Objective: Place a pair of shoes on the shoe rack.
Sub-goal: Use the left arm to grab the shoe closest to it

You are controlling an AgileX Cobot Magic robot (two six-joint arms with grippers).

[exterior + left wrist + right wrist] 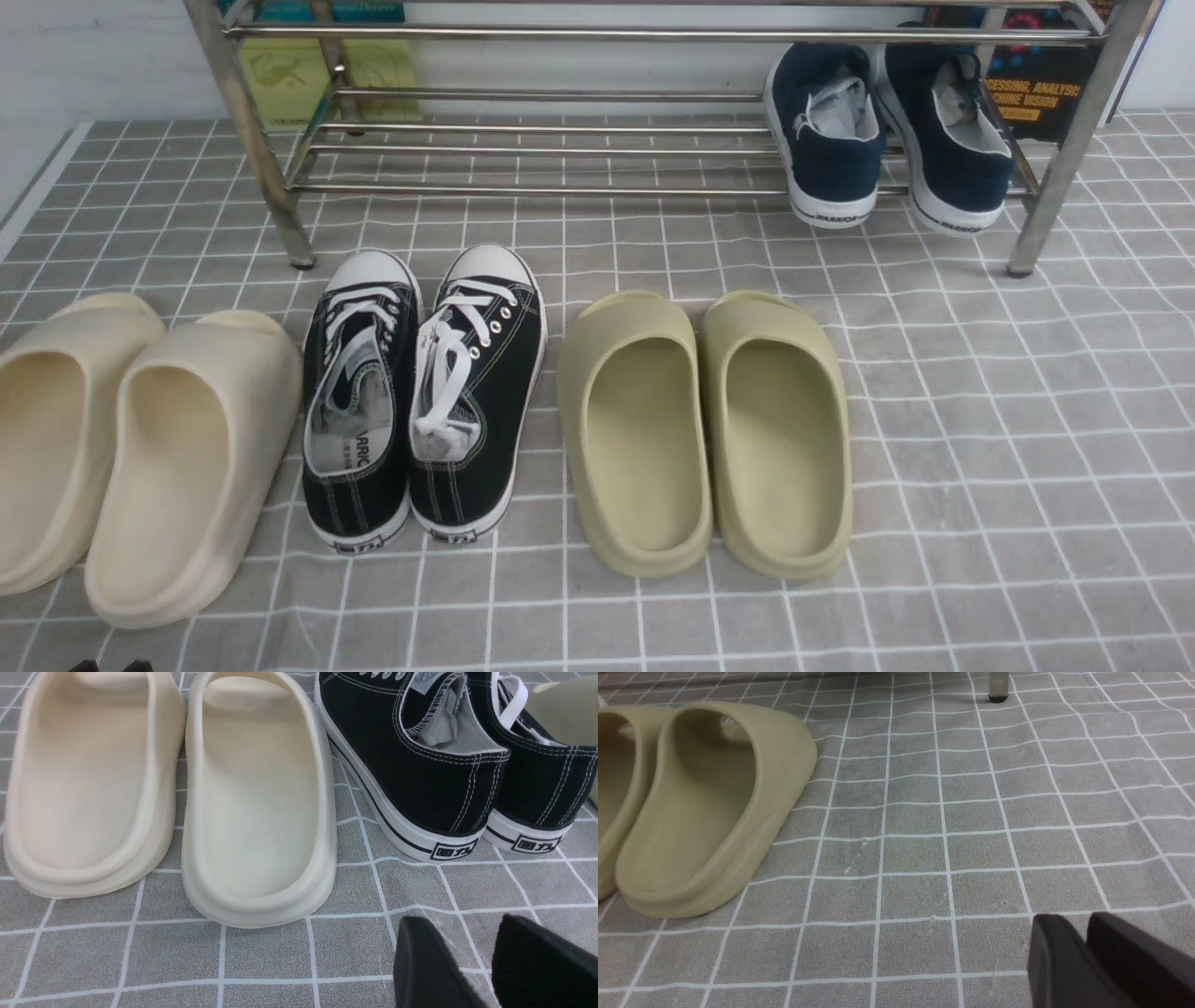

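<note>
Left gripper [462, 919], jaws parted and empty, hovers behind the heels of black canvas white-laced sneakers [485, 383] standing before the steel-rod shoe rack [541, 189], likely lining up a grasp; right gripper [1076, 917] sits partly open.

2 olive foam slides [691, 812] lie side by side, touching, on a grey cloth [924, 835] with a white grid. The right gripper [1078, 926] hangs over bare cloth near them, its black jaws partly open. 1 leg of the shoe rack [998, 686] stands well apart from both.
</note>
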